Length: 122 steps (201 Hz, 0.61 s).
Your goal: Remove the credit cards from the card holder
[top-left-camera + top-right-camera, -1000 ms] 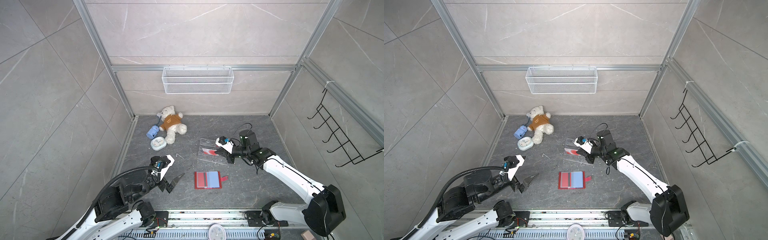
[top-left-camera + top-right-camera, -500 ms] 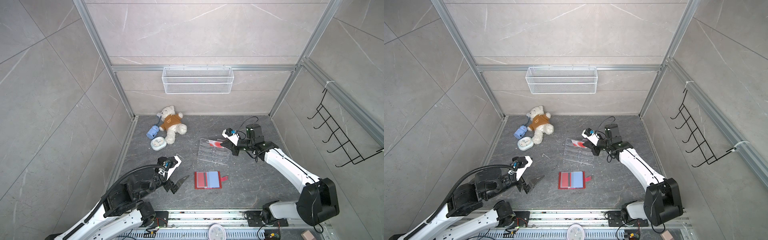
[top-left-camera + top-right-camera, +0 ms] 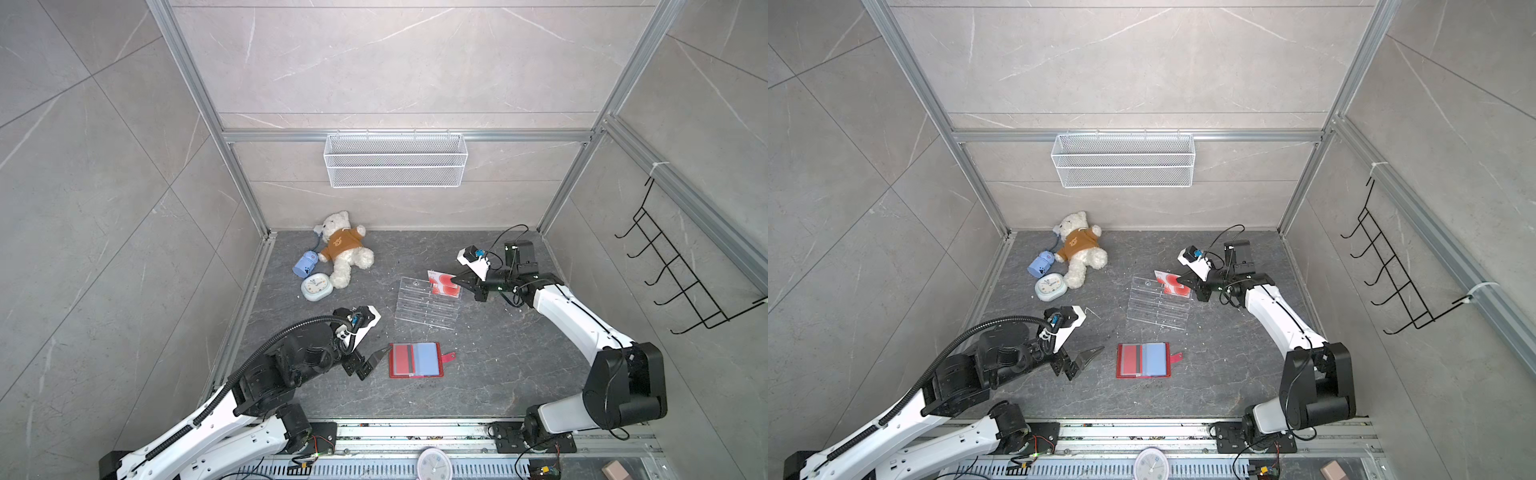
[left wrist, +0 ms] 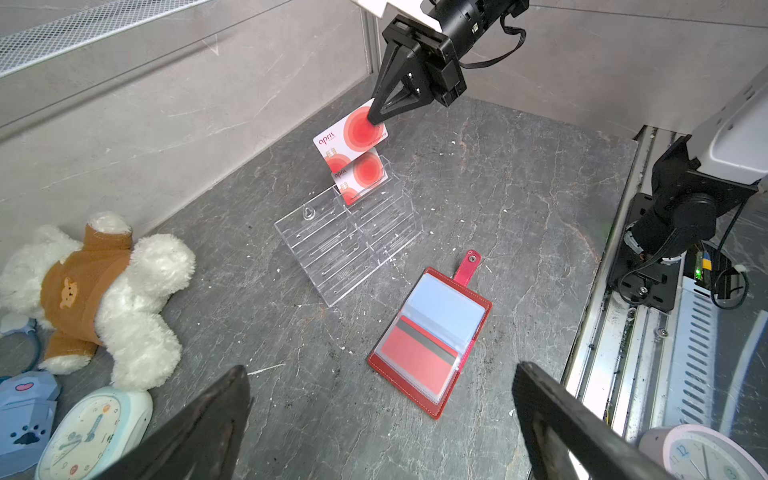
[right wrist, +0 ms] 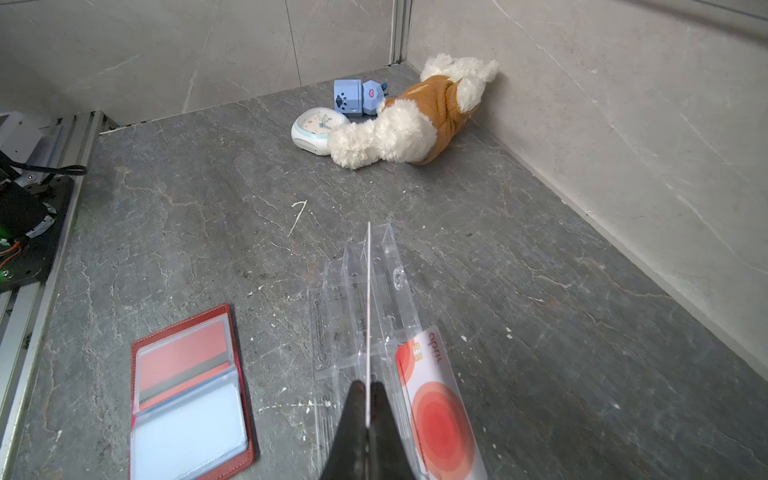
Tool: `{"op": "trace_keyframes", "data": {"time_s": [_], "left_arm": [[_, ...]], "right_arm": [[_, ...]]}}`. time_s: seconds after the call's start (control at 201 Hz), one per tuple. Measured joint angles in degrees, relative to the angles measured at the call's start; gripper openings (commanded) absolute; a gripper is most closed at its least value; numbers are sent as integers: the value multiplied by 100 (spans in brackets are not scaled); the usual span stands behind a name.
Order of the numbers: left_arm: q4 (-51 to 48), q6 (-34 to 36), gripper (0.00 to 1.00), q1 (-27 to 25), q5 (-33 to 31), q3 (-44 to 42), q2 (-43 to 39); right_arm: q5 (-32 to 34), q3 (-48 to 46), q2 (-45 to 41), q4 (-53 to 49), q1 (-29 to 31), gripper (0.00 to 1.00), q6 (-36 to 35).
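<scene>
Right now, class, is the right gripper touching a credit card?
Touching. In the left wrist view the right gripper is shut on the upper credit card, fingertips on its red circle.

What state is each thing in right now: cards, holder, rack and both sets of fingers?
Flat red leather-like card holder: lying open on the floor, snap tab undone.
Red card with dark stripe: still inside a sleeve.
White card with red circle: pinched by right fingers, over the rack's top tier.
Second white card: standing in clear acrylic tiered rack.
Left fingers: open, empty.
</scene>
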Motion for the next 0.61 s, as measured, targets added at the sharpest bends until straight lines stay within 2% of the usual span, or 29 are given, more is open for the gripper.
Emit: {"op": "trace_keyframes", "data": {"time_s": [0.607], "left_arm": [[350,138,100,0,0,2,791]], "right_arm": [[-647,286,859,-299,-525,0,-490]]}}
